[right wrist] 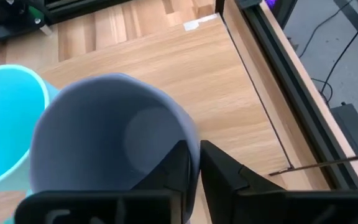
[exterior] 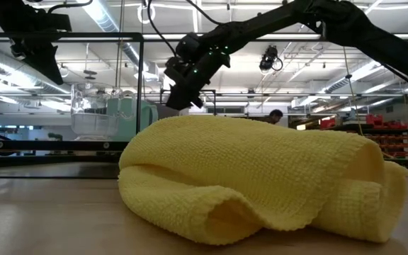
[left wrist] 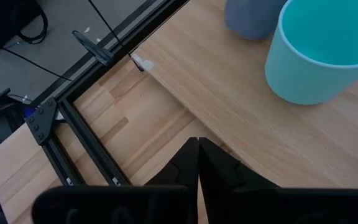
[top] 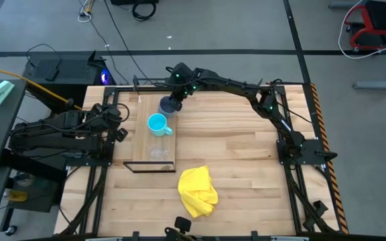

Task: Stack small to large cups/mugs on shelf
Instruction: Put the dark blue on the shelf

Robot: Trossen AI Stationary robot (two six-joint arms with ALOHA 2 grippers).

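All three cups sit on the shelf (top: 143, 130), none nested yet — the right pincer (right wrist: 192, 163) pinches the grey-blue mug's (right wrist: 107, 134) rim, at 1 o'clock from the cyan mug (top: 157, 123). The left pincer (left wrist: 197, 158), pressed together, waits nearby.

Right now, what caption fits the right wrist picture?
Right gripper fingers pinch the grey-blue mug's rim on the shelf, cyan mug alongside.

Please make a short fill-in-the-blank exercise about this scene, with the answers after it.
1. The right gripper grips the rim of the ____ mug.
2. The cloth on the tabletop is ____ in colour.
3. On the shelf, the cyan mug stands between the grey-blue mug and the ____ cup.

Missing words: grey-blue; yellow; clear
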